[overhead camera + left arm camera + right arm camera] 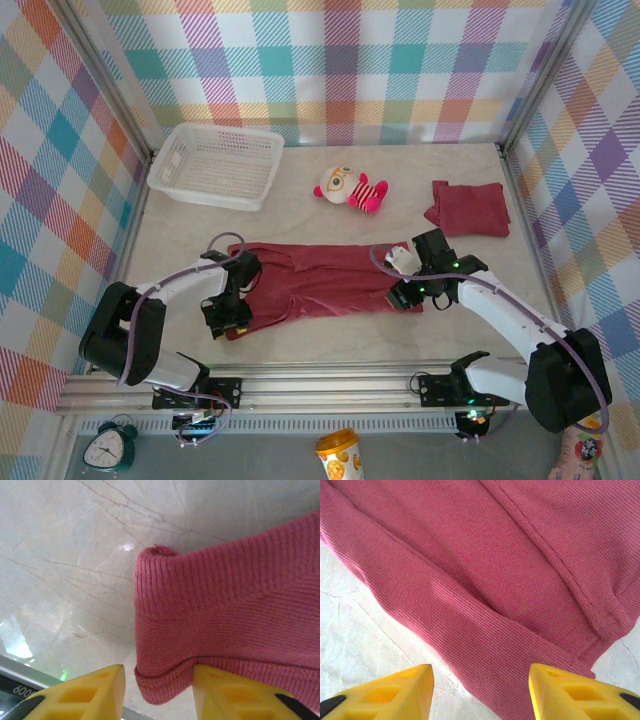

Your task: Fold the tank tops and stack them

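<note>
One maroon tank top [325,280] lies spread flat across the middle of the table. A second tank top [467,208] lies folded at the back right. My left gripper [228,318] hangs low at the spread top's near left corner. In the left wrist view that gripper [159,680] is open around the ribbed hem corner [160,685]: the right finger [225,695] touches the cloth and the left finger [95,690] stands apart from it. My right gripper [405,295] is at the top's near right end. In the right wrist view it [480,680] is open, straddling the cloth's edge [495,680].
A white slatted basket [215,165] stands at the back left. A small striped plush doll [350,188] lies at the back middle. Metal rails bound the table on the left, the right and along the near edge [330,385].
</note>
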You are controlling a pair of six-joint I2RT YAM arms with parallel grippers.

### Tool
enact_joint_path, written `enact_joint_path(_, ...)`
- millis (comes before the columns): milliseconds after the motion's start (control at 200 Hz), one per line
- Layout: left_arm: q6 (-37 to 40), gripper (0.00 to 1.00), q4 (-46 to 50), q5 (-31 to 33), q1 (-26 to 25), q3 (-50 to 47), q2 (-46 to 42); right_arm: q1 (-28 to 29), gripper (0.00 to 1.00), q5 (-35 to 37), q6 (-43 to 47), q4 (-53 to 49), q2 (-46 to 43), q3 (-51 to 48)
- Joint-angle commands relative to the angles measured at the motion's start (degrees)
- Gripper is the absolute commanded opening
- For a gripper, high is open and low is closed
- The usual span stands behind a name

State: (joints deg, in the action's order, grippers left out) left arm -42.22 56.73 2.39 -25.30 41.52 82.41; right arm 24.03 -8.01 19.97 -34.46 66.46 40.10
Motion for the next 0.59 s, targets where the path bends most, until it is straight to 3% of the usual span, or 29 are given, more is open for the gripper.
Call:
enact_joint_path(0, -1.88, 0.33, -3.14, -1.36, 1.0, -1.27, -0.65, 0.48, 0.53, -0.43, 0.05, 0.94, -0.22, 0.65)
enact_joint_path(245, -0.92, 0.06, -0.83, -1.55, 1.02, 1.95, -0.26, 1.9, 0.53, 0.19, -0.23, 1.85, 2.58, 1.99)
enact_joint_path(590, -0.31, 0.06, 6.22, -7.41, 0.97, 11.46, -0.1, 3.05, 0.51, 1.73, -0.19, 3.13, 8.43, 3.17)
